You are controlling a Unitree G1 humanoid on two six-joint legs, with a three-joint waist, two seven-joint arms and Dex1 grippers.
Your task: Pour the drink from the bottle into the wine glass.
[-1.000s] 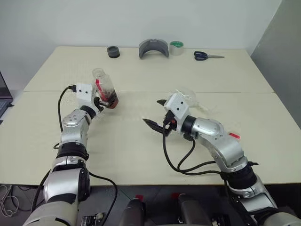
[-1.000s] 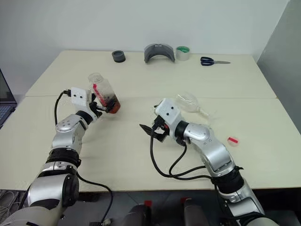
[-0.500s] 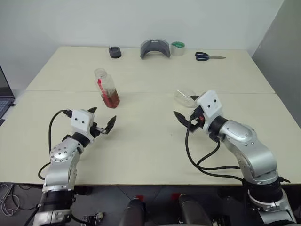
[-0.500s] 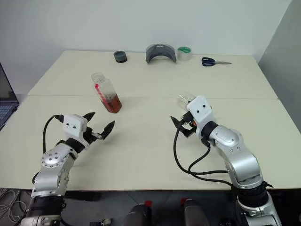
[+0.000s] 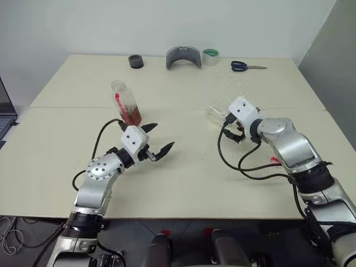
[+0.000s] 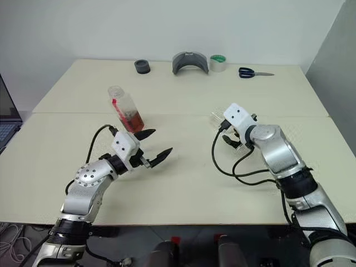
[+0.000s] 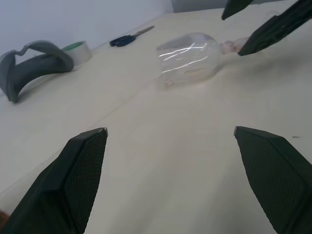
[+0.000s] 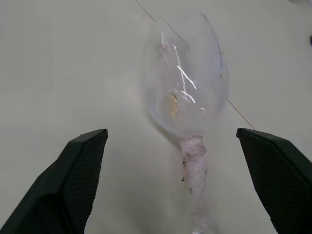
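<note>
I see the bottle [image 5: 127,104] standing upright on the left half of the table [image 5: 178,178], uncapped, with a little reddish-brown drink [image 5: 132,118] in its bottom. My left gripper [image 5: 158,139] sits just near and right of it, not touching, fingers spread wide and holding nothing, pointing across toward the right side.

The glass [image 8: 187,92] lies on its side on the right half of the table, bowl toward the left, stem toward the right. My right gripper [image 6: 232,141] hangs right over it with its fingers wide apart and empty; in the right wrist view the bowl and stem sit between the two black fingers [image 8: 73,180], with table showing on either side, so nothing is gripped. In the left wrist view the glass lies well ahead of the left fingers [image 7: 73,180], with the right gripper's fingertips above its stem.

A small red cap [image 5: 275,160] lies near the right arm. Along the far edge sit a black roll [image 5: 134,61], a grey holder [image 5: 182,57], a tape roll [image 5: 209,56] and scissors [image 5: 246,67].
</note>
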